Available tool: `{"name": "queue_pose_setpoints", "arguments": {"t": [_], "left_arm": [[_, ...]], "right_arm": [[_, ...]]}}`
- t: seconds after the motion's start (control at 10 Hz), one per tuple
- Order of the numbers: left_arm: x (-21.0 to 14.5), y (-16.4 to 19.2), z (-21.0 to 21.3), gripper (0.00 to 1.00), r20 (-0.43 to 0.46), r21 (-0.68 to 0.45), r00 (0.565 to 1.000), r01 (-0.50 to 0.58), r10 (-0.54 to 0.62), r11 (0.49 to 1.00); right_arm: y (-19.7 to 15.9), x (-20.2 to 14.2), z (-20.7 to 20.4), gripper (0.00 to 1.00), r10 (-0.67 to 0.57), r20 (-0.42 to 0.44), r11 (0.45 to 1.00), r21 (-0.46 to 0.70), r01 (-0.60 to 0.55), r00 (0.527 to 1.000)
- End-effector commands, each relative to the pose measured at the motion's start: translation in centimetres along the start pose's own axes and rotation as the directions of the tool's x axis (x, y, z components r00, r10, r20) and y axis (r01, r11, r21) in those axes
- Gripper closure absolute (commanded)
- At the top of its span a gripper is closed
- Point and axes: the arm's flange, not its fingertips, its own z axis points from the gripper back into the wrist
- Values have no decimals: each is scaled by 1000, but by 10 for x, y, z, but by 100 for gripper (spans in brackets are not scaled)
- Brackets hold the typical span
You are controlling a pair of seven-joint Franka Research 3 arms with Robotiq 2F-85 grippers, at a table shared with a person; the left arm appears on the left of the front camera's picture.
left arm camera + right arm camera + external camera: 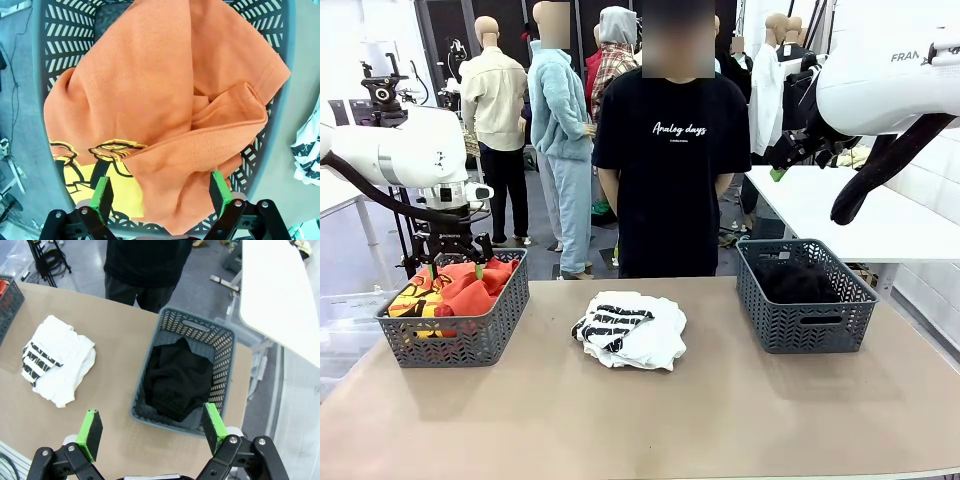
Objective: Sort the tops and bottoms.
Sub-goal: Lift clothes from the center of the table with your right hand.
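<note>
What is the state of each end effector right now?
Left end effector: open, over the orange shirt, holding nothing.
Right end effector: open, empty.

Orange T-shirt [150, 100] print partly under folds; person [670, 180] hands behind back.

Brown table [650, 420] across lower frame. Left basket [460, 345], grey lattice, at mid left; right basket [800, 325], same kind, at mid right; well apart. Person [670, 180] at centre, behind table's far edge, black T-shirt with white "Analog days" print, arms behind back. White table [840, 205] at right, farther back.
</note>
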Motion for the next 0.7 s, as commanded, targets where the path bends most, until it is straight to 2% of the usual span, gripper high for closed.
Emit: {"name": "queue_pose_setpoints", "arguments": {"t": [0.0, 0.6], "left_arm": [[0, 2, 1, 0, 5, 6, 1000, 6, -6, 1000], [0, 0, 0, 0, 0, 0, 1000, 0, 0, 1000]], "right_arm": [[1, 0, -1, 0, 4, -7, 1000, -20, -4, 1000], [1, 0, -1, 0, 4, -7, 1000, -20, -4, 1000]]}}
